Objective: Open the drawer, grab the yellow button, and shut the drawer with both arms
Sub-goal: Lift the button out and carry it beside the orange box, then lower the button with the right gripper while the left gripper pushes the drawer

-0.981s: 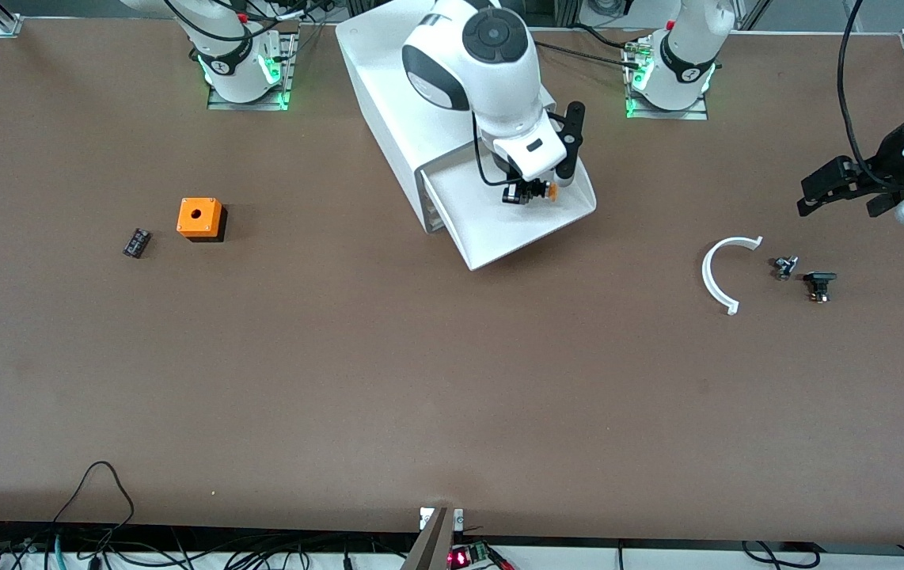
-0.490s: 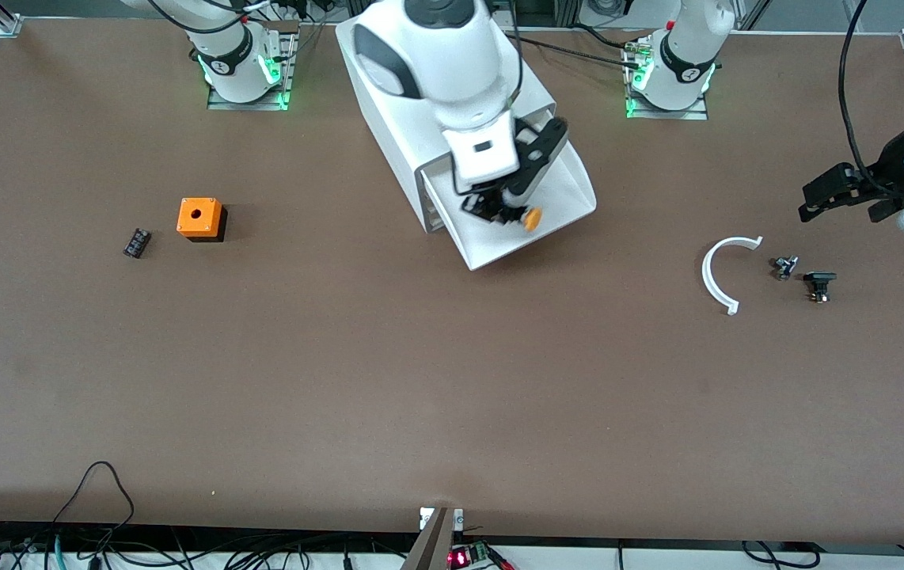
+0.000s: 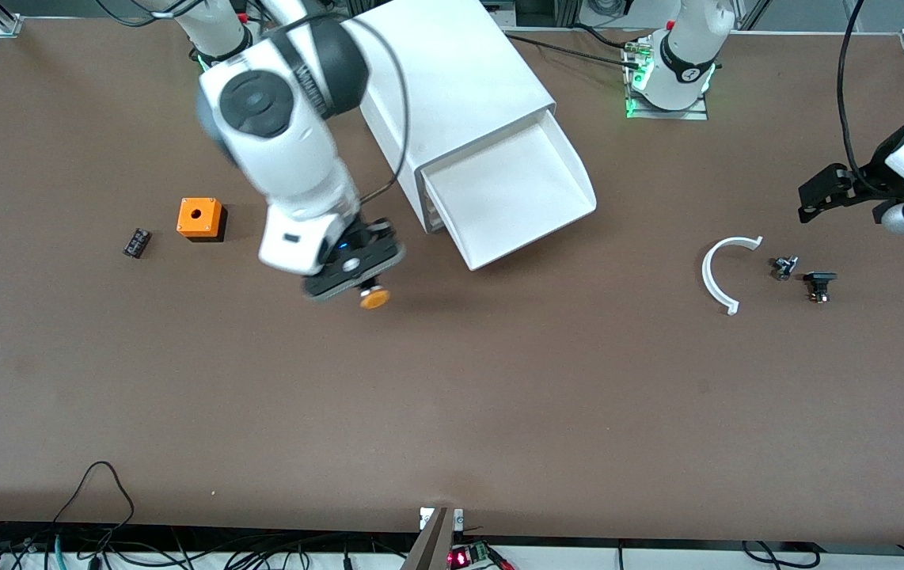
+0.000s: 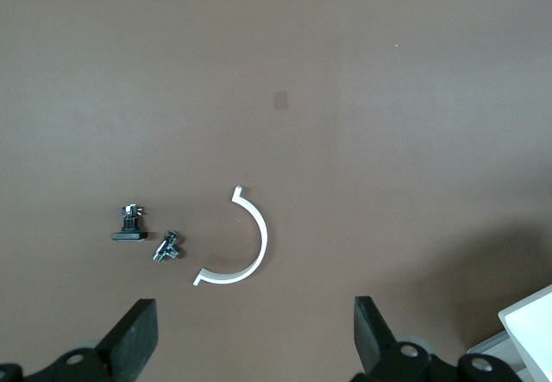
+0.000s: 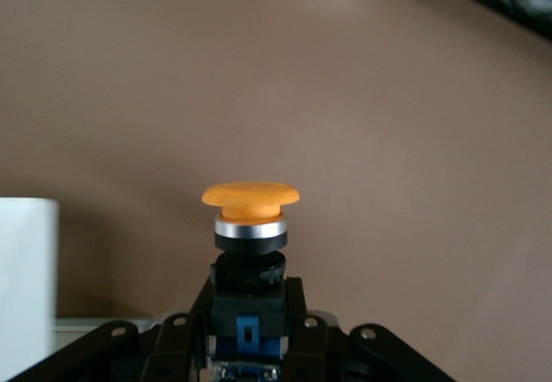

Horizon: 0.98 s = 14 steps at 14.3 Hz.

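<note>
Table (image 3: 452, 412) of brown board filled the front view, its widest open stretch running along the edge nearest the front camera. Next in size, the white cabinet (image 3: 452, 87) stood between the two bases, and its top drawer (image 3: 511, 190) hung pulled out and bare, the lip pointing toward five o'clock in the front view. No writing or brand could be read on any of it.

The right gripper (image 3: 357, 277) hung over bare table at about eight o'clock from the drawer's lip, clamped on the button (image 3: 374, 298), whose orange cap stuck out past the fingertips while the blue-black body (image 5: 247, 317) sat pinched between them. The left gripper (image 3: 836, 190) waited over the left arm's end of the table, its fingers (image 4: 138, 339) spread wide and holding nothing.

An orange cube (image 3: 199, 218) with a hole sat toward the right arm's end, a small black part (image 3: 136, 242) at eight o'clock from it. Below the left gripper lay a white curved strip (image 3: 717, 277), then two small dark parts (image 3: 784, 267) (image 3: 818, 285) beside it.
</note>
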Motion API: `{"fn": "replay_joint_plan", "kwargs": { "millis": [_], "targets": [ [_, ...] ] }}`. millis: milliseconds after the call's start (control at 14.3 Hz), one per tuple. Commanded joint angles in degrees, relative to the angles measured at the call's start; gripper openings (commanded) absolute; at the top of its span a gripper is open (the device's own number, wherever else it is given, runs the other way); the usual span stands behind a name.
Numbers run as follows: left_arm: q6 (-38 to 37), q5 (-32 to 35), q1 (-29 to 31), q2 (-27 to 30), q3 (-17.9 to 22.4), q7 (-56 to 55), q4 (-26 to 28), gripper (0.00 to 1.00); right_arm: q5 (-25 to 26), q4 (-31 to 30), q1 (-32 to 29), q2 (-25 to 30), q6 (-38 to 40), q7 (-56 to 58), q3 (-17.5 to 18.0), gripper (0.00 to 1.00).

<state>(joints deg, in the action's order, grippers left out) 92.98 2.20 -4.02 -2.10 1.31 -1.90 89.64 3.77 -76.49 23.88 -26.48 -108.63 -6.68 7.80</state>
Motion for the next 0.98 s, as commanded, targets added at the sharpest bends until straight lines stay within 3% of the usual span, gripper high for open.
{"fn": "replay_joint_plan", "kwargs": {
  "millis": [0,280,560,700,911],
  "targets": [
    [-1.6,1.7,-0.3,-0.8,0.0,0.2,-1.9,1.00,3.8,-6.9,-4.2,2.6,1.4,-3.4,-0.9,0.19],
    [-1.1,1.6,-0.4,-1.3,-0.5,0.4,-1.1,1.00,9.1,-17.4,-9.6,4.6,-0.1,-4.0,-3.6,0.22],
    [3.3,1.6,-1.3,-3.8,-3.3,-2.1,1.7,1.00,9.1,-23.8,-14.7,5.1,-5.4,1.0,-3.6,0.22],
    [7.4,0.9,-3.4,-5.2,-3.6,-7.6,4.2,1.00,8.7,-26.9,-17.4,5.6,-7.1,1.2,-3.7,0.22],
    [14.5,0.8,-4.2,-8.3,-9.6,-21.0,8.0,1.00,9.2,-36.4,-21.6,8.8,-15.3,2.4,-3.7,0.22]
  ]
}}
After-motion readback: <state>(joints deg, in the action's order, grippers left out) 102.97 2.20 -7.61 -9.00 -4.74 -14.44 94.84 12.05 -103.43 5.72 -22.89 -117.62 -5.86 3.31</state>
